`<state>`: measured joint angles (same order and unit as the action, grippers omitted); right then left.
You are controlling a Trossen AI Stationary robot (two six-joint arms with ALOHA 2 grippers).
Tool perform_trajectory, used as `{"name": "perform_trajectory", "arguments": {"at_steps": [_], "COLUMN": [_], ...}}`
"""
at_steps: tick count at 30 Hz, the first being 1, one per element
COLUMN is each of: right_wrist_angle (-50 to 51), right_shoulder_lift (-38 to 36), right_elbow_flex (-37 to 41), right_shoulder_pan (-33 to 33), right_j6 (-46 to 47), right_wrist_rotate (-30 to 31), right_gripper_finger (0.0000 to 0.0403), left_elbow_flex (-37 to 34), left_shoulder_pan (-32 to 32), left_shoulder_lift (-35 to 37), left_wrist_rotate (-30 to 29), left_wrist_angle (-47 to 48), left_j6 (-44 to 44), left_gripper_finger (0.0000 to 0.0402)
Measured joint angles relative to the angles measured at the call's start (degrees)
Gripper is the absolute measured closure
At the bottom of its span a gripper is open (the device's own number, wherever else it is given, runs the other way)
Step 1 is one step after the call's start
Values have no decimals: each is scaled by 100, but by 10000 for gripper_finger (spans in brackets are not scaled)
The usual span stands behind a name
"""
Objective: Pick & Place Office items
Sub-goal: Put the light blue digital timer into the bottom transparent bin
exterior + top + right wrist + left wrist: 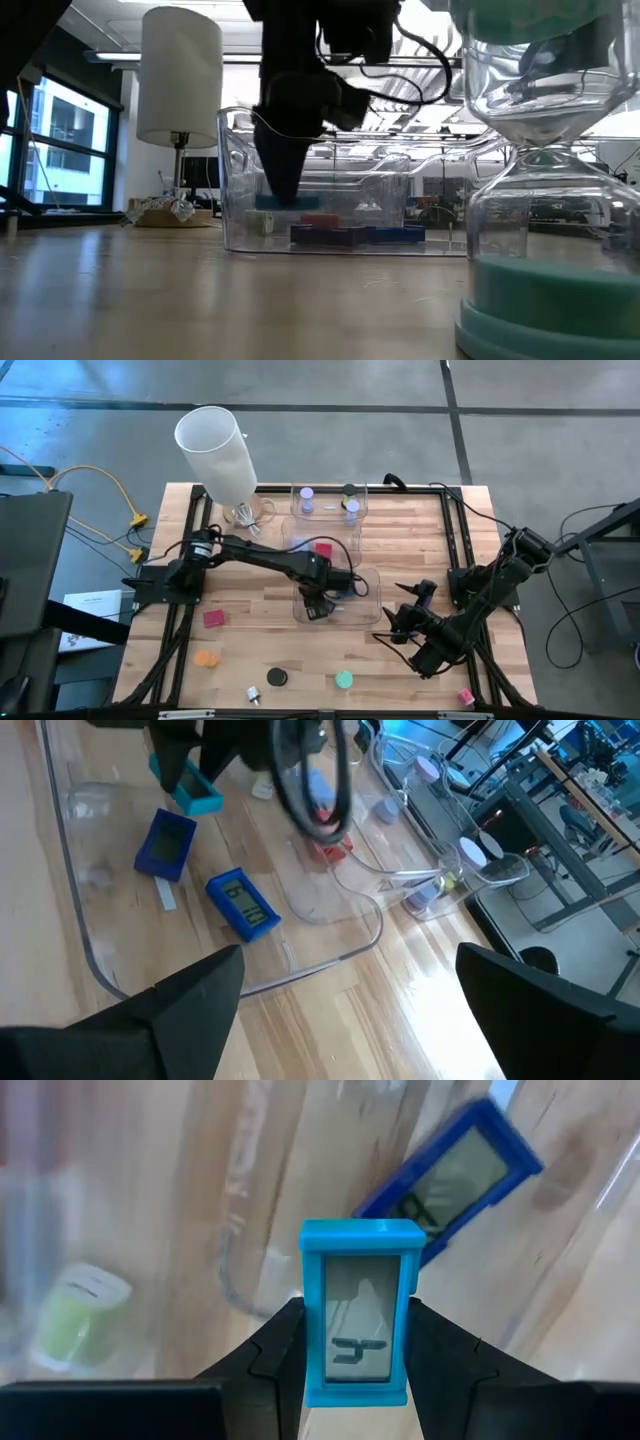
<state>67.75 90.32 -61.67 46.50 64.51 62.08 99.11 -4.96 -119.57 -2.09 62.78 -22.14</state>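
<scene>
Where the high view looks down on the desk (pixel 420 550), the left pincer (pixel 318 603) reaches into a clear bin (pixel 368 612) near the middle; the right pincer (pixel 405 622) hovers just beside that bin. In the low view, blue timers (pixel 385 234) lie in the bin. In the left wrist view, the pincer grips a light-blue timer (pixel 362 1315). In the right wrist view, its fingers (pixel 190 995) stand open.

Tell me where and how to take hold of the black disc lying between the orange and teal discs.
Grip the black disc across its rim, coming straight down. It lies flat and low on the table, with bare wood around it, so the jaws can straddle it at any angle.
</scene>
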Motion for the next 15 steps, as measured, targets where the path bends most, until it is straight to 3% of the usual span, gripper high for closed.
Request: {"name": "perform_trajectory", "arguments": {"at_steps": [15], "right_wrist_angle": [-37], "right_shoulder_lift": [0], "right_elbow_flex": [0], "right_shoulder_pan": [0], "right_j6": [-33], "right_wrist_rotate": [-67], "right_gripper_finger": [48], "left_elbow_flex": [20], "left_shoulder_pan": [-26], "left_shoulder_lift": [-301], "left_wrist_rotate": [-198], "left_wrist_angle": [-2], "left_j6": [-16], "left_gripper_finger": [277]}}
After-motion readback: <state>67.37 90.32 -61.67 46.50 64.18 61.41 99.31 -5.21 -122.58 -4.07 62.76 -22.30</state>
